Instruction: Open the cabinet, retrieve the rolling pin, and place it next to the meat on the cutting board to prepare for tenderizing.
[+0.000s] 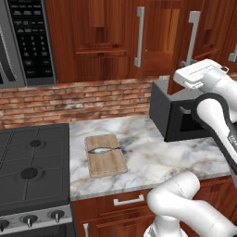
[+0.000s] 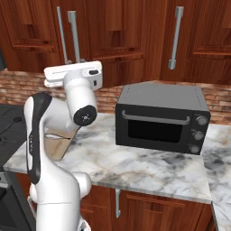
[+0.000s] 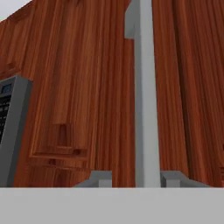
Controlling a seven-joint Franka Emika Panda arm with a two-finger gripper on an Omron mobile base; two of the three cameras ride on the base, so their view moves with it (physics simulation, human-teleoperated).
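Up on the wall, the cabinet [image 1: 152, 37] of reddish-brown wood, and its right door stands swung out a little from the face, the edge catching light beside the long silver bar handle [image 1: 191, 37]. The left door's handle [image 1: 139, 37] sits flat against closed panelling. From the hand view, that bar handle [image 3: 146, 96] runs straight up the middle of the picture, and the gripper [image 3: 135, 179] has one grey fingertip on each side of it at the bottom. Jaws are set astride the bar with small gaps showing; whether they are pinching it or loose, I cannot tell.

Down on the marble counter [image 1: 152, 157], the cutting board [image 1: 106, 155] lies near the left edge, just beside the stove [image 1: 32, 171], and the meat [image 1: 104, 150], a slim silvery fish shape, lies across the board's upper half. A black toaster oven [image 2: 160, 118] stands toward the back right of the counter, against the brick wall [image 1: 74, 99]. A microwave [image 1: 28, 41] hangs above the stove, left of the cabinet. The white arm [image 2: 81, 103] reaches up from the base, its hand level with the handle's lower end.
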